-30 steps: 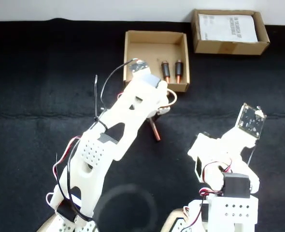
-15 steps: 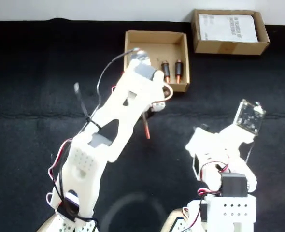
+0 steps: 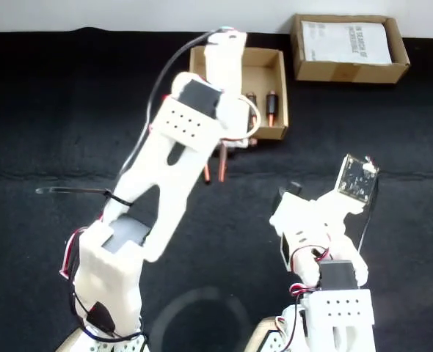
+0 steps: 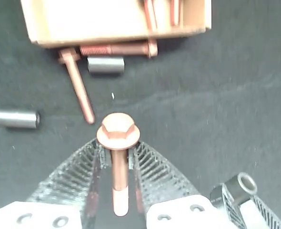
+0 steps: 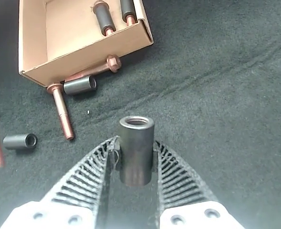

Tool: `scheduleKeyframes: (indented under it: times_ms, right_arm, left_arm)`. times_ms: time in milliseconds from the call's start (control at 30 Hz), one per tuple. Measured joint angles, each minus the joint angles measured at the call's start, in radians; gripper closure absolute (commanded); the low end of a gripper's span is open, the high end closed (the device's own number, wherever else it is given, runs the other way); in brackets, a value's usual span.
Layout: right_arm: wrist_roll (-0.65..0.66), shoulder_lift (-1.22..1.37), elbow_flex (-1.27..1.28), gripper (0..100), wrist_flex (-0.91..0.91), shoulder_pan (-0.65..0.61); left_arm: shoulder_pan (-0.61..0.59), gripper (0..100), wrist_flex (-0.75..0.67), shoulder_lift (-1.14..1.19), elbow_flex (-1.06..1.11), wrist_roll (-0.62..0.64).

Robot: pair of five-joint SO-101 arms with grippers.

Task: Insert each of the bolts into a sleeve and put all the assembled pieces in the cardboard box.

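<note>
Left end effector (image 4: 116, 149) w/ bolt (image 4: 117, 131) swung nearer cardboard box (image 3: 268, 72) edge.

I see the cardboard box (image 3: 273, 133) at the far middle of the counter (image 3: 393, 147), with a second box (image 3: 348, 72) behind it to the right. Two assembled pieces (image 5: 104, 16) lie side by side in the cardboard box, in its right half. Just before its front wall, a loose bolt (image 5: 95, 69) lies along the wall. A loose sleeve (image 5: 79, 86) sits just beside it, a slanted bolt (image 5: 62, 112) next to that, and a far sleeve (image 5: 19, 140) well apart. My left gripper (image 4: 117, 143) sits before the box with the gripped bolt (image 4: 116, 176) between its fingers. My right gripper (image 5: 135, 143) is nearer me, to the right, with the gripped sleeve (image 5: 136, 157) upright in it.
</note>
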Motion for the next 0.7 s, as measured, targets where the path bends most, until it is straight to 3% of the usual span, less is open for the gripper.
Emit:
scheduleKeyframes:
  times_ms: [333, 700]
  right_arm:
    - [0.127, 0.0, 0.21, 99.1, -0.29, -0.026]
    - [0.147, 0.0, 0.245, 99.1, -0.391, -0.068]
  left_arm:
    - [-0.014, 99, -0.218, -0.072, 0.0, -0.049]
    - [-0.087, 99, -0.315, -0.098, 0.0, -0.138]
